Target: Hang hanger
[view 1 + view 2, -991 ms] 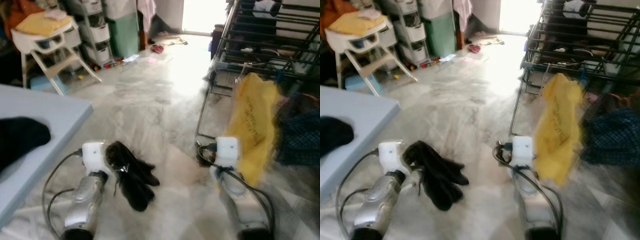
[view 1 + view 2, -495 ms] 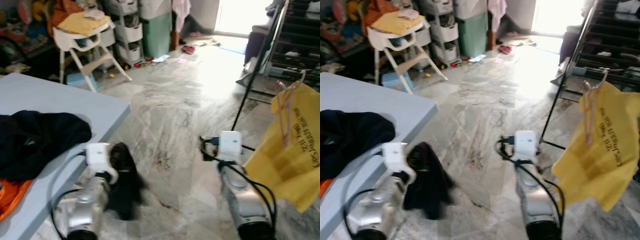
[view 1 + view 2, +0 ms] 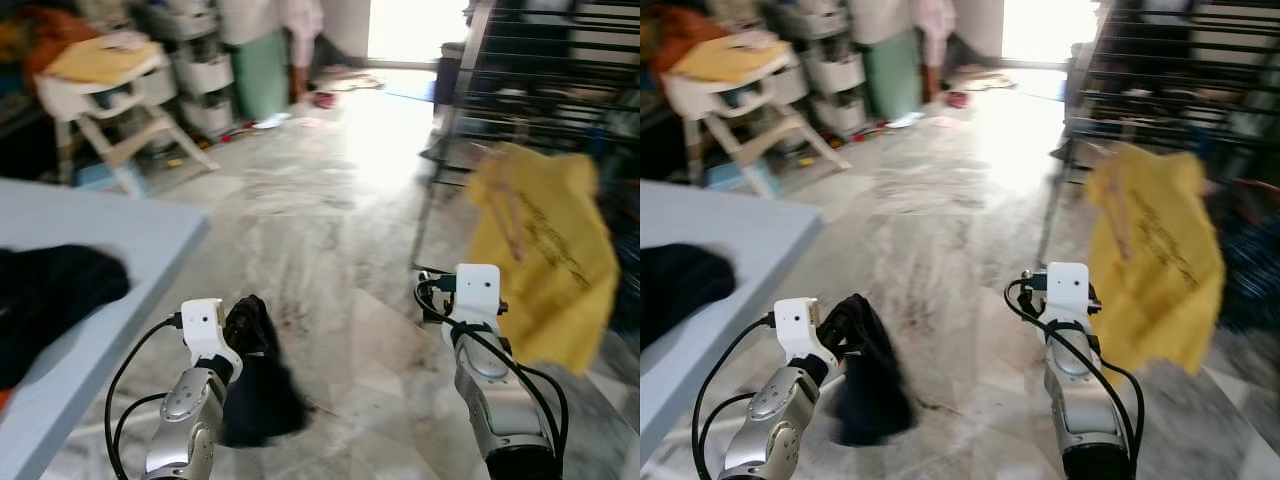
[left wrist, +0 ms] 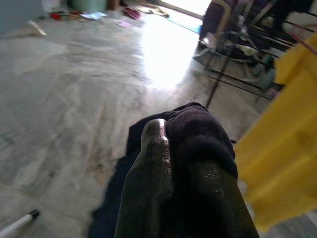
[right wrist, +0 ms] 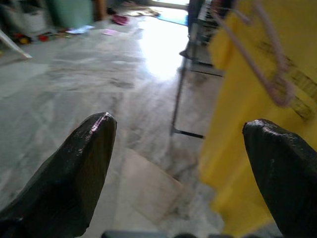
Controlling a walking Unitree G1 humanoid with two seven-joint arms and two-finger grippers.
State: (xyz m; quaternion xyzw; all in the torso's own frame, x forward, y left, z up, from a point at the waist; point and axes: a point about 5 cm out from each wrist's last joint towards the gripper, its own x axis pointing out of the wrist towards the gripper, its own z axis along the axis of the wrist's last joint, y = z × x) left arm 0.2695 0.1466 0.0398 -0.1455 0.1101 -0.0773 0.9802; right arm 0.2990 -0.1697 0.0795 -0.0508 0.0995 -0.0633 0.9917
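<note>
Left eye view: both silver arms reach forward over a pale marble floor (image 3: 330, 220). The left gripper (image 3: 245, 325) is closed on a black garment (image 3: 255, 390), which hangs down from it above the floor. A light blue surface (image 3: 110, 260) lies at the robot's left, carrying a second dark cloth (image 3: 50, 295) near its edge. The right gripper, beyond its white wrist block (image 3: 477, 293), is hidden by that block in this picture. Just beside it to the right hangs a yellow garment (image 3: 550, 255), blurred, in front of a dark metal drying rack (image 3: 540, 80). A white high chair (image 3: 95, 100) and white storage drawers (image 3: 200, 70) stand close together at the far left. Right eye view: same layout; the yellow garment hangs close beside the right arm (image 3: 1075, 400), whether touching cannot be told. Left wrist view: the black fingers (image 4: 153, 178) are pressed together with the black garment bunched over and between them; the jaws are closed on it. Yellow fabric shows off to one side. Right wrist view: the two black fingers (image 5: 74, 168) stand wide apart with nothing between them; the jaws are open. A pink hanger (image 5: 267, 64) lies against the yellow garment (image 5: 242, 148), near one finger but apart from it, with a leg of the rack behind.
</note>
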